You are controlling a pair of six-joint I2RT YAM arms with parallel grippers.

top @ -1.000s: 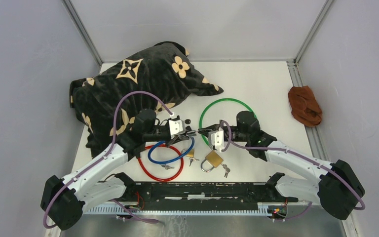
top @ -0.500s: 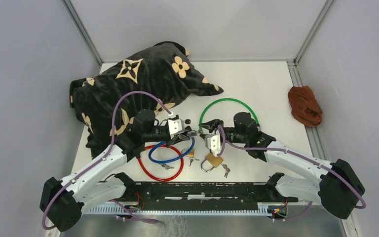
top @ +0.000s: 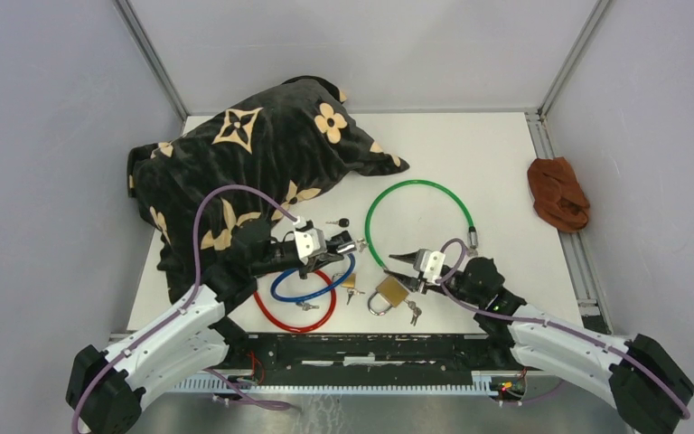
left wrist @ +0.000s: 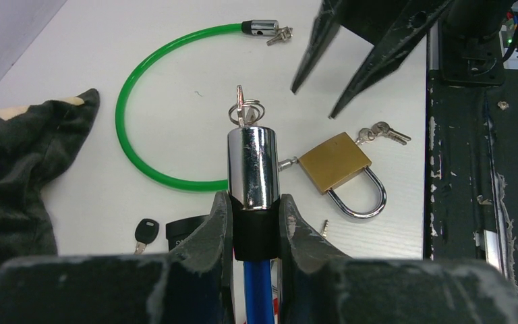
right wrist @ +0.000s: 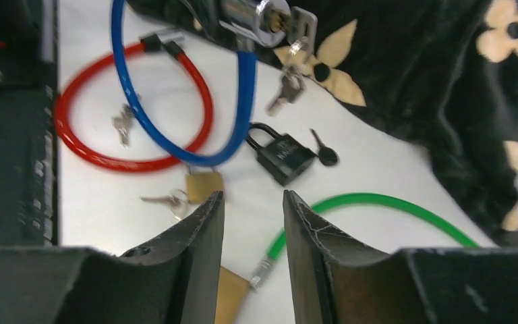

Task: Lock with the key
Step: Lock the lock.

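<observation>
Lock [left wrist: 251,165], chrome and slick, is pinched at its black collar by the left hand [left wrist: 255,219] above the desk [left wrist: 175,81], key [left wrist: 241,111] in its end. The right hand [right wrist: 253,206] hangs spread, empty. The key looks small, stiff; I'd grip its flat bow.

Two slim robot arms; the left arm [top: 181,324] and the right arm [top: 556,333] each have smooth white shells over the long links and rounded black housings at the joints; just behind the left gripper [top: 334,245] and the right gripper [top: 399,262] sits a small white block; a thin purple cable [top: 197,240] runs back from behind each gripper along its arm; seen close from the wrist, the fingers [left wrist: 220,228] are black tapering wedges, their edges scuffed with pale grey scratches and chips.
</observation>
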